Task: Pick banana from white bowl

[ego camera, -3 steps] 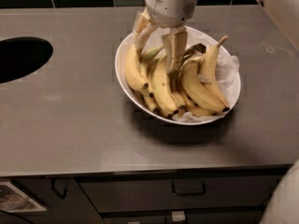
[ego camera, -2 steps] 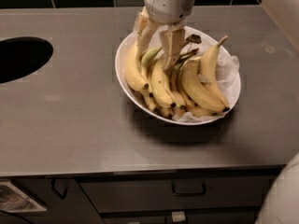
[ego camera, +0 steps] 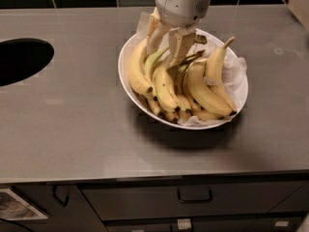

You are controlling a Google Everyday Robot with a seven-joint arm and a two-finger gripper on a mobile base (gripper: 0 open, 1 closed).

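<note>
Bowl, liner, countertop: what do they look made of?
White bowl: glossy, likely ceramic or melamine; smooth thin rim. Liner: crumpled, creased white paper. Countertop: probably brushed stainless; dull grey sheen. Pincer sits over the bowl's back edge, among the bananas.

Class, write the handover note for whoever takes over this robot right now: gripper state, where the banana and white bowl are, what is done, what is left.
Gripper: open, lowered into the back of the white bowl, its fingers apart at the upper ends of the left-hand bananas.
Banana: lies in the bowl along its left side, leaning against the other bananas.
Bowl: sits on the grey counter, lined with white paper.
Done: the approach and the descent to the fruit.
Left: close on the banana, lift it clear of the bowl without dragging its neighbours.
</note>
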